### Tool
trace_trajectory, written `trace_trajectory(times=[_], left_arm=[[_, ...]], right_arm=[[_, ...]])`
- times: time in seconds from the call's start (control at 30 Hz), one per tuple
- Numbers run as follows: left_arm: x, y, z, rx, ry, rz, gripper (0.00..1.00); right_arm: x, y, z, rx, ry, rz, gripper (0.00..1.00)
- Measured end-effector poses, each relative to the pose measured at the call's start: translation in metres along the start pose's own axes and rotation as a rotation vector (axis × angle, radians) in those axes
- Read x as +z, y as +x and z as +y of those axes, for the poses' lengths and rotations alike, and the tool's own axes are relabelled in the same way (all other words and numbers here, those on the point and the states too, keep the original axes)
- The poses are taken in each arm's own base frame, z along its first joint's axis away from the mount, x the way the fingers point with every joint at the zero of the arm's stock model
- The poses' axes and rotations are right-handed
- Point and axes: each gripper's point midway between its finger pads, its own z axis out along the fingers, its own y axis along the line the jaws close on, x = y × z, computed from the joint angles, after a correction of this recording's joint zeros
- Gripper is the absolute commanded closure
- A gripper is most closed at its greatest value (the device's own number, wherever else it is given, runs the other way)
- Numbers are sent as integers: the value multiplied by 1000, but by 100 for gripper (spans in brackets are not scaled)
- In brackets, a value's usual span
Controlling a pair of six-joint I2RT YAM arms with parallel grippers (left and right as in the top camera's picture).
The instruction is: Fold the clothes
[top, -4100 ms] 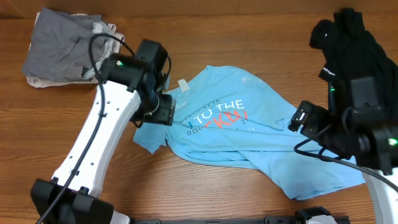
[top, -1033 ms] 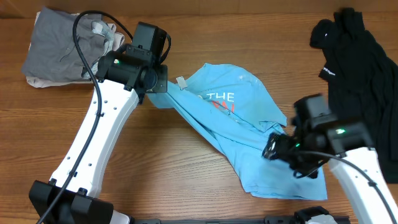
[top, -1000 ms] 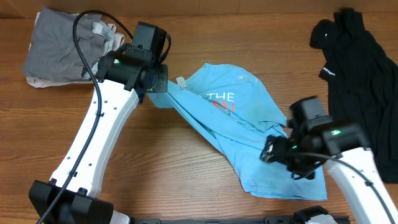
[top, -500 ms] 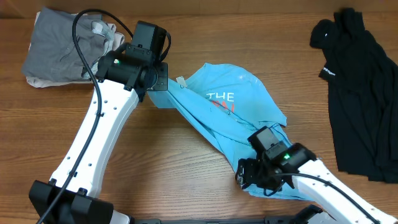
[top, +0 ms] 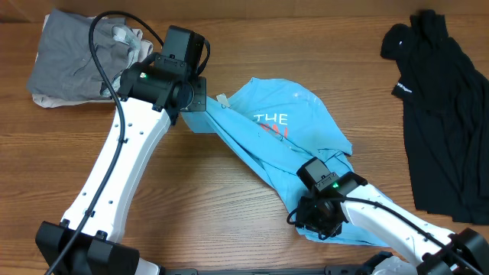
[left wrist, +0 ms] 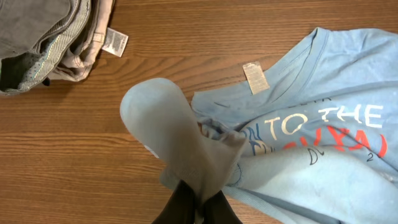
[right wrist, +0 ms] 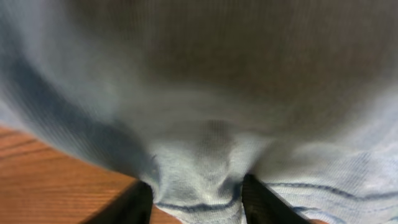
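The light blue T-shirt (top: 284,145) with white and coral lettering lies crumpled diagonally across the table's middle. My left gripper (top: 196,98) is shut on a bunched sleeve of it at the upper left; in the left wrist view the fabric (left wrist: 168,130) rises as a hump out of the closed gripper (left wrist: 198,206). My right gripper (top: 304,220) sits low on the shirt's lower end. In the right wrist view its fingers (right wrist: 127,202) stand apart with a fold of blue cloth (right wrist: 202,162) bulging between them. A black garment (top: 439,107) lies at the far right, untouched.
A stack of grey and pale folded clothes (top: 76,57) sits at the back left, with a white label (left wrist: 115,42) sticking out. The bare wooden tabletop (top: 229,206) shows in front of the shirt.
My right arm has swung left and down onto the shirt's lower end, and its jaws have narrowed around a fold. The left gripper has shut, moved back and risen slightly.
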Motion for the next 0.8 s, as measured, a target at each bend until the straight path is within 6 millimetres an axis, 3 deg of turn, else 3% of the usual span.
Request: trace_trajectory(times=[0.07,0.23,0.33,0.4,0.5,0.63,0.67,0.8], left_arm=[[0,0,0,0,0,0,96],[0,0,2,2,-9,1,96],[-1,1,4,3,-15,7,96],[-3,0,8,-3,-22,7,96],[-10,-4,18,-14,-37,-8,96],[-25,-6,35,-32,-57,-38,96],[-37,-7,43,-45,-64,-64,96],[-72,-10,51,-62,-54,-156,96]], right_arm=[[1,0,-1,14,5,3,96],[-1,3,-6,57,29,18,96],[-19,3,-11,98,59,37,96],[-40,-4,-8,108,46,14,96],[-101,-23,1,102,-25,-86,96],[-162,-36,-5,105,-86,-193,96],[-181,-38,-10,106,-98,-234,96],[-218,-31,-25,105,-96,-290,96]])
